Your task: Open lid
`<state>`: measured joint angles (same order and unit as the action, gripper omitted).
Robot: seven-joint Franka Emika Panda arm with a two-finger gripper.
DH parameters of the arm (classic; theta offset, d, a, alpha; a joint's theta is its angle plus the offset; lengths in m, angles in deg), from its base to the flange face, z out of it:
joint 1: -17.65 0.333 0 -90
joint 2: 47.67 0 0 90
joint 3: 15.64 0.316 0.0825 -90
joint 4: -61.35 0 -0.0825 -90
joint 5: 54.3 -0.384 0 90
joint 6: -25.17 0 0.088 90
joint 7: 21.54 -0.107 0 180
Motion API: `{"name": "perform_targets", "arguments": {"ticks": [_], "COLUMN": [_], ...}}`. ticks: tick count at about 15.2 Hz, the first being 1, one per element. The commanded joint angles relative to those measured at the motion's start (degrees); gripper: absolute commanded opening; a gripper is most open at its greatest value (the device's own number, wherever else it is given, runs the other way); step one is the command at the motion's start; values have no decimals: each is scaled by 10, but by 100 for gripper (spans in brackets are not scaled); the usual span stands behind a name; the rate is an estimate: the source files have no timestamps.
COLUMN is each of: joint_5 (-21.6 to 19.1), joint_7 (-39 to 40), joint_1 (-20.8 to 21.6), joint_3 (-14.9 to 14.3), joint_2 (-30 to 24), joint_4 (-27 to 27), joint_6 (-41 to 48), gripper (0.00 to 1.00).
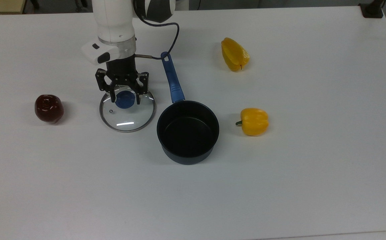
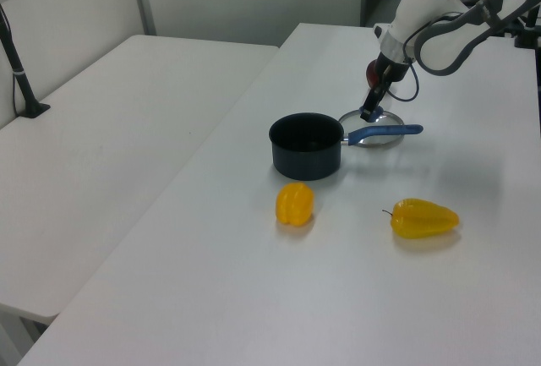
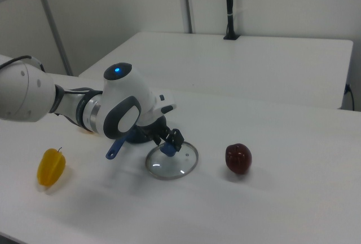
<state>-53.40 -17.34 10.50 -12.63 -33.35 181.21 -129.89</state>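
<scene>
On the desk point(image 1: 279, 186), just beside the pan point(image 1: 188, 131): the lid point(image 1: 127, 111) with the hand point(image 1: 125, 96) at its blue knob point(image 1: 125, 99).

The fingers point(image 1: 113, 96) stand on either side of the knob; whether they pinch it I cannot tell. The lid lies between the pan and a dark red apple point(image 1: 49, 108), its rim close to the pan's wall and blue handle point(image 1: 172, 78). A good finish, I'd judge, is to let go straight up so the lid neither slides nor knocks the pan.

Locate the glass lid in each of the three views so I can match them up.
Top view: the lid lies left of centre, between the dark red apple and the saucepan.
Left view: the lid is upper right, behind the saucepan's blue handle.
Right view: the lid is at centre, left of the red apple.
Shared landmark: the blue knob.
</scene>
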Motion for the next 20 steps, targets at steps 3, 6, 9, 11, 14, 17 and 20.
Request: {"name": "perform_targets", "arguments": {"ticks": [3, 6, 9, 11, 14, 17, 20], "joint_5": [-6, -2, 15, 24, 32, 43, 42], "joint_7": [-7, -9, -9, -10, -65, -92, -89], "joint_1": [9, 26, 57, 83, 123, 123, 111], "joint_3": [-1, -1, -3, -4, -10, -12, -13], "joint_2": [-10, -21, -45, -69, -119, -137, -134], "joint_4": [-99, -189, -246, -268, -268, -267, -267], "joint_6": [134, 288, 414, 494, 563, 621, 627], "gripper": [100, 100, 100, 100, 100, 100, 100]}}
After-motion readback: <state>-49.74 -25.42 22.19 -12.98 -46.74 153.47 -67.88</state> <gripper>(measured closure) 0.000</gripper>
